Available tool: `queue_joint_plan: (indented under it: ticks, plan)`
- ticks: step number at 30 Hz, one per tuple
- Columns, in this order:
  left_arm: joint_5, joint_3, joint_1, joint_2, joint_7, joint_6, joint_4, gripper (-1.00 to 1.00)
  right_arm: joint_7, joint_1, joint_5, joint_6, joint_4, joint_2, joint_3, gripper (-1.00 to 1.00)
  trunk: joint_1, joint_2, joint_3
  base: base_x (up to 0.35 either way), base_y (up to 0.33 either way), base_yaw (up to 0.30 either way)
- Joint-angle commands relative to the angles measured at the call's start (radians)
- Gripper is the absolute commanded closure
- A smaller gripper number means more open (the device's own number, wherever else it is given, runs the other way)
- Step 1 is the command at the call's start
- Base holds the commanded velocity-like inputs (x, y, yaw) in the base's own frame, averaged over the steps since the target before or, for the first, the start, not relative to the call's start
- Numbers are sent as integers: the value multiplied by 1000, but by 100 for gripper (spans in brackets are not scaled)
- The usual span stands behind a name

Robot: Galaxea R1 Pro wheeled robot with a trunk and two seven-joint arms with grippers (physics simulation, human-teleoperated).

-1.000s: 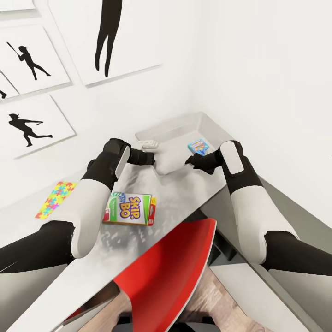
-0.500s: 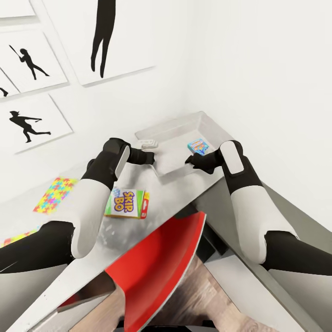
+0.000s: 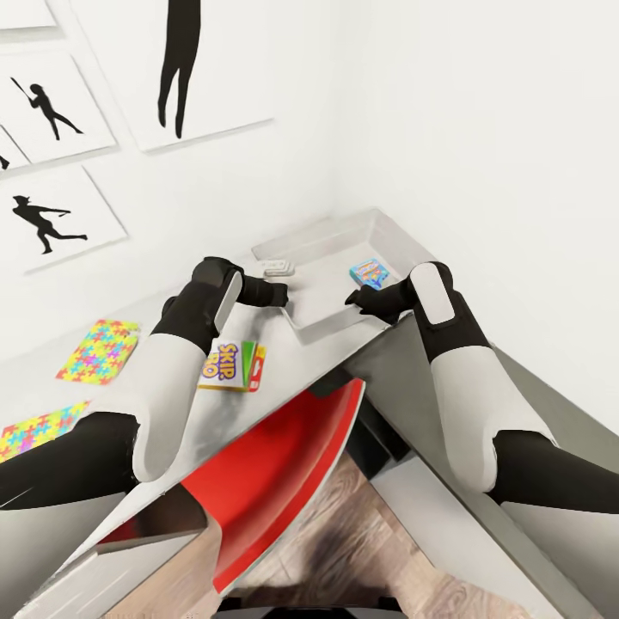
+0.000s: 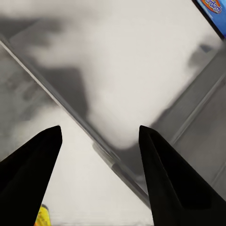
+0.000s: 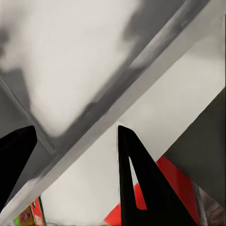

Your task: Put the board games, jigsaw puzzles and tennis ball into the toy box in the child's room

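Toy box (image 3: pixel 335 249) held in both hands over counter (image 3: pixel 284 378), at 12 o'clock in head view, against the wall corner. Small blue board game (image 3: pixel 369 272) inside it, toward 1 o'clock. Left hand (image 3: pixel 284 294) at the box's near-left rim, right hand (image 3: pixel 350 299) at its near-right rim; fingers spread wide in both wrist views, straddling the box wall, holding the box by its rim. Skip-Bo box (image 3: pixel 230 368) flat on counter at 9 o'clock of the frame's middle, partly behind the left forearm. Two jigsaw puzzles (image 3: pixel 99 351) (image 3: pixel 39 427) farther out at 9 o'clock. Red chair (image 3: pixel 275 468) under the counter edge at 6 o'clock.
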Motion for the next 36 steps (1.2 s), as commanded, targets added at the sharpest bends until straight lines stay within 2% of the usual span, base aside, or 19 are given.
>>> queue_joint_plan:
  ticks: [1,13,36]
  plan:
    - [-37,1,-1,0,-6,-4,-2,100,-10,-1,7,8,0,1,-6,100,0,-2,-2,-178,-23,0]
    - [-37,1,-1,0,-6,-4,-3,100,-10,-1,7,8,-1,1,-6,100,0,-2,-2,-125,-5,4]
    - [-37,1,-1,0,-6,-4,-2,100,-10,-1,7,8,0,1,-6,100,0,-2,-2,-22,0,8]
